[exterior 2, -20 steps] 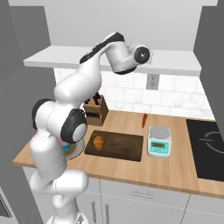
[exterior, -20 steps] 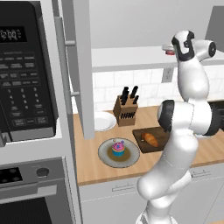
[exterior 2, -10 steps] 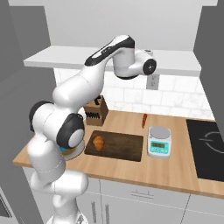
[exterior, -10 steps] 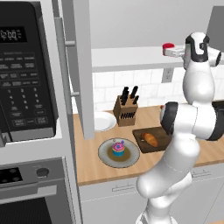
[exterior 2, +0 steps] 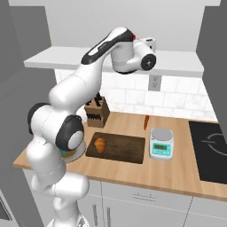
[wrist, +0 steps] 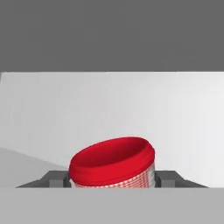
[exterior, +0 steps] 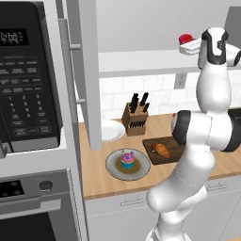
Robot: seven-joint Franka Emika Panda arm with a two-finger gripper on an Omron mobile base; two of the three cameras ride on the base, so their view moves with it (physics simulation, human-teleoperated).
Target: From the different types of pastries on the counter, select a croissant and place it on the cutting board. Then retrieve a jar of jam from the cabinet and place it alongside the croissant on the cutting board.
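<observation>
Glossy white arm (exterior 2: pixel 71 93), all rounded, bulbous links. Dark charcoal bands ring the joints. A small red mark sits near the wrist, with grey fingertips (wrist: pixel 56 178) at the end effector (wrist: pixel 113 178).

Golden croissant (exterior 2: pixel 100 144) on dark cutting board (exterior 2: pixel 126 150), red jam jar (wrist: pixel 113 163) tilted between gripper fingers above cabinet (exterior: pixel 141 61) shelf

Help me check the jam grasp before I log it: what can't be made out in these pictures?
- Hand view: the jar of jam sits between the fingertips, but its base is cut off by the bottom edge; contact unclear.
- Left base view: the cutting board is partly hidden by the arm.
- Right base view: the scale display is too small.
</observation>
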